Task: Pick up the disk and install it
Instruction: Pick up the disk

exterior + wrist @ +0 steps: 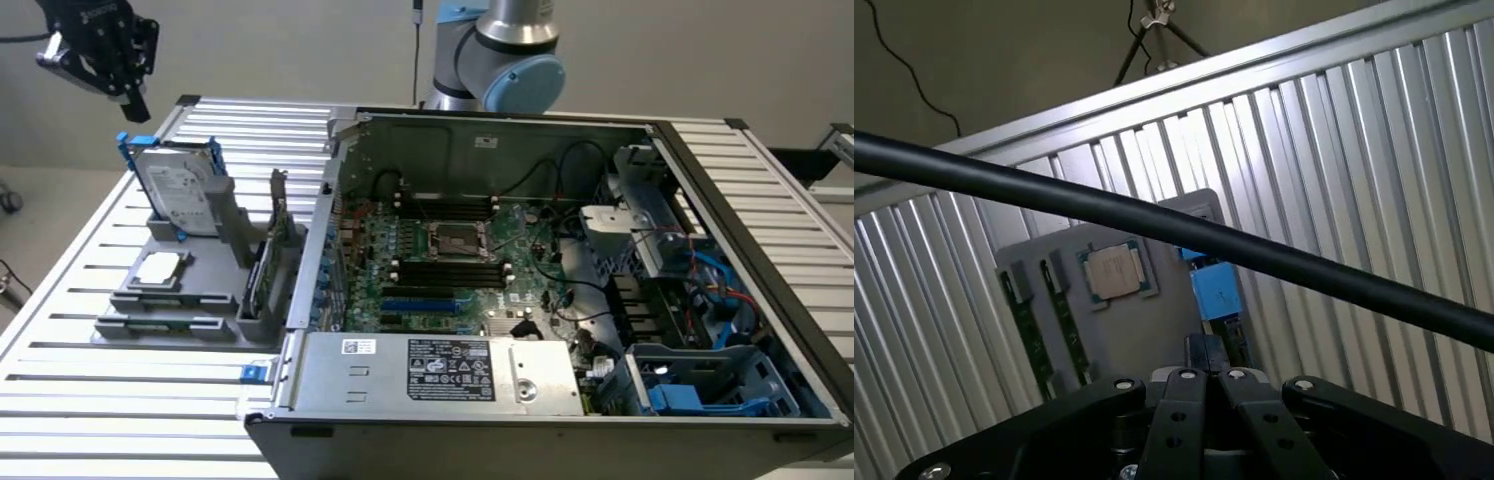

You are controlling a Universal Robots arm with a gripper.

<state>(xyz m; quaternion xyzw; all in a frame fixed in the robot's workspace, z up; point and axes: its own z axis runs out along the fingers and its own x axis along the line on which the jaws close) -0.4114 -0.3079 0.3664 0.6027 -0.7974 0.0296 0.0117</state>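
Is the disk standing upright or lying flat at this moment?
Upright. The disk stands on its edge in the grey holder beside the computer case, with its labelled face showing.

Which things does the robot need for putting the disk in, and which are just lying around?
Needed: disk, pincer, open computer.
Just lying about: chip, memory sticks.

Slatted metal table (94,400) carries grey fixture (187,300), open computer case (441,150).
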